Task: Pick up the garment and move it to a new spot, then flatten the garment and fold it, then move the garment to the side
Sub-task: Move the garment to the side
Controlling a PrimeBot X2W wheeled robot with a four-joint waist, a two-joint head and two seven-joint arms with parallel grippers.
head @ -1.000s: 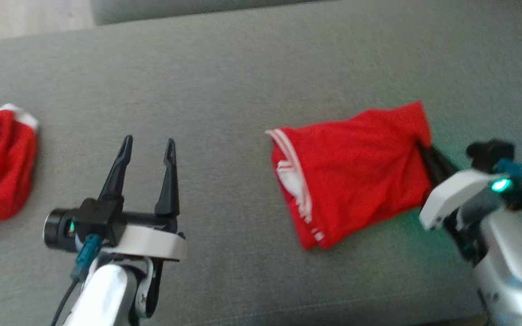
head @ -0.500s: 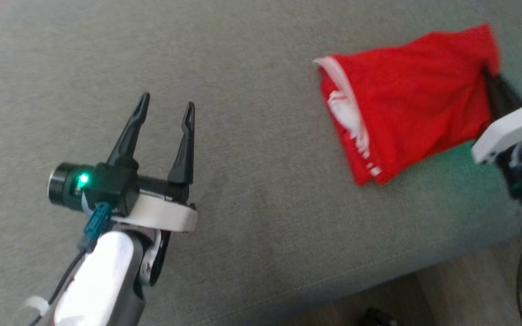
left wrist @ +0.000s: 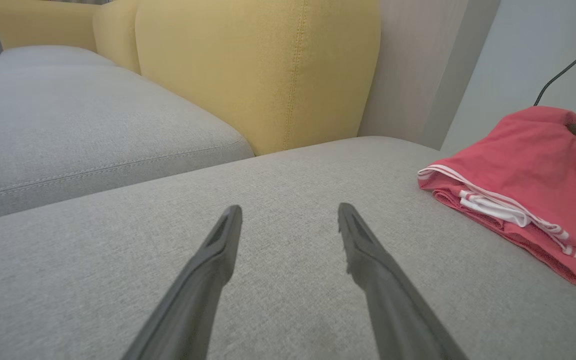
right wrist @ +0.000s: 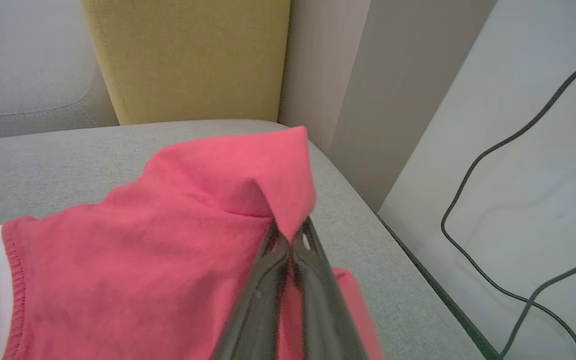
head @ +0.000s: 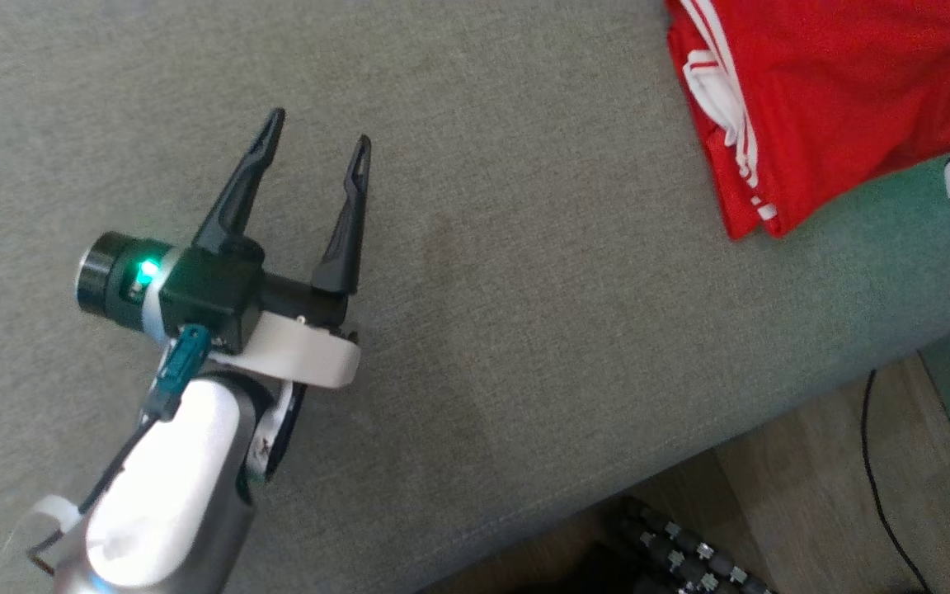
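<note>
At two o'clock in head view: folded garment (head: 838, 99), shifted by my right arm as my camera swings; right gripper (right wrist: 292, 241) stays pinched on its corner, left gripper (head: 318, 132) wide, empty. Side-move underway, I judge.

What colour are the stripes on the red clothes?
White. Stripes on the garment show best in the left wrist view.

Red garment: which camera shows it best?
The left wrist view: nearly the whole folded garment, white stripes included. The head view cuts it off at the top right; the right wrist view is too close, showing the right pincer shut on its edge.
</note>
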